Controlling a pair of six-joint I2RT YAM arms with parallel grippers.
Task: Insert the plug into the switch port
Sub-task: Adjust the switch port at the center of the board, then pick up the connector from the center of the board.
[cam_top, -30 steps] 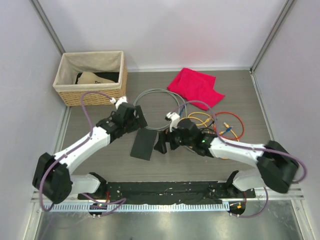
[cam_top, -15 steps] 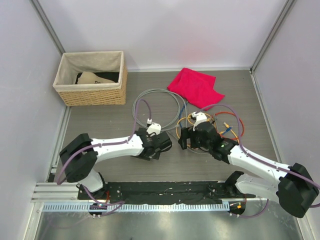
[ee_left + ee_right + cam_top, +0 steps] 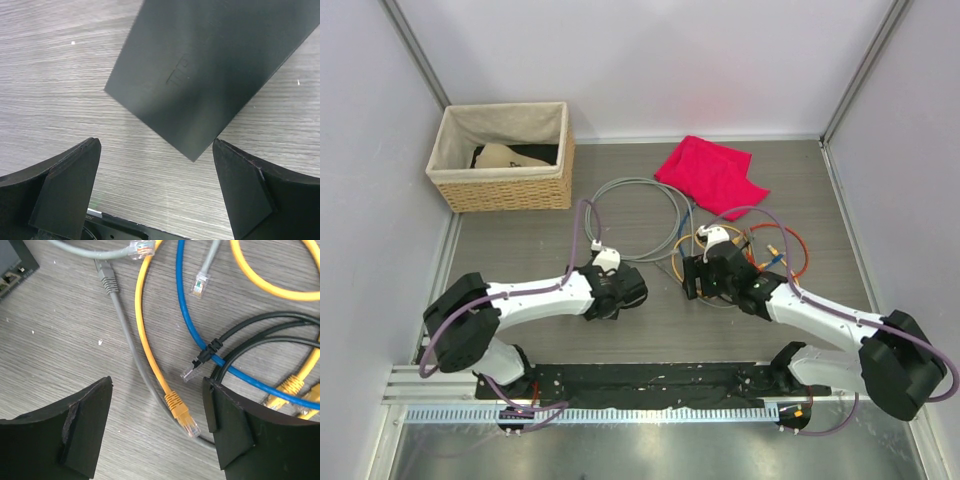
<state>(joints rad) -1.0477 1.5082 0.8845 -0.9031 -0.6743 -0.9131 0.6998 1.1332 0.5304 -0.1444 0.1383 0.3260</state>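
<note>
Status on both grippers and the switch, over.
Left gripper open over a corner of the switch, not gripping. Right gripper open over yellow plug, nothing held. Grey, blue, black cables crowd that plug.

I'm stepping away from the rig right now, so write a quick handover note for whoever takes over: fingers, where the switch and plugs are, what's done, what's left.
Left gripper: fingers open and empty, with the near corner of the switch between them. The switch lies flat on the table.
Right gripper: fingers open and empty, over the loose cables. The yellow plug lies on the table between them.
Done: both arms are in position. No plug is held, and none is seen in the switch.
Left: grasp a plug, probably steady the switch, and insert the plug into a port.
</note>
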